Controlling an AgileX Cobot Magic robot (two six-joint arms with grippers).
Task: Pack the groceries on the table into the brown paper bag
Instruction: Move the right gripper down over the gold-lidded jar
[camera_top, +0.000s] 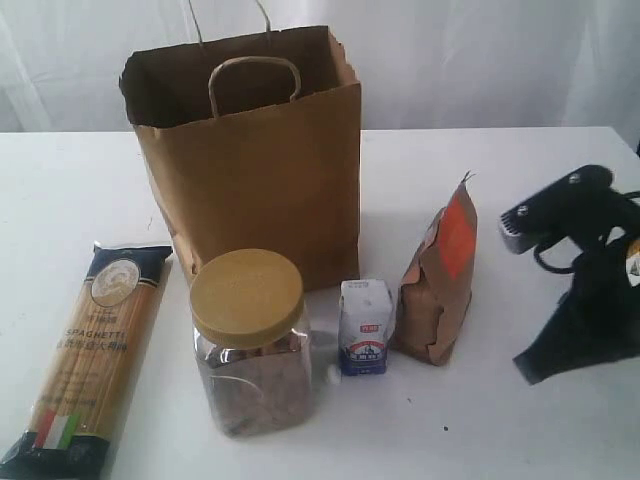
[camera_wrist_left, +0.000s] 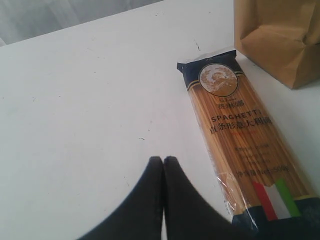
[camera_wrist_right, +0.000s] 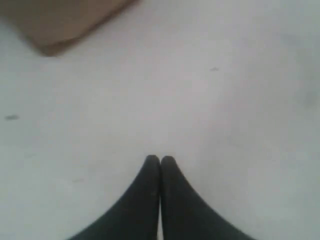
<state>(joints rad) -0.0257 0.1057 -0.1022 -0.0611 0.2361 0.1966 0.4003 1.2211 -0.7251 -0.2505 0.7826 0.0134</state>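
Hovering over the bare counter (camera_wrist_left: 75, 100), my left end effector (camera_wrist_left: 163, 159) has its fingertips pressed together on nothing. The spaghetti packet (camera_wrist_left: 240, 140) lies flat just beside it, toward the left edge. My right end effector (camera_wrist_right: 160, 159) is pinched closed and empty too, toward the right edge. The brown paper bag (camera_top: 260, 170) stands upright, mouth open, mid-counter toward the far edge. In front of it stand the tan-lidded jar (camera_top: 250, 345), small carton (camera_top: 363, 328) and orange-labelled pouch (camera_top: 440, 285).
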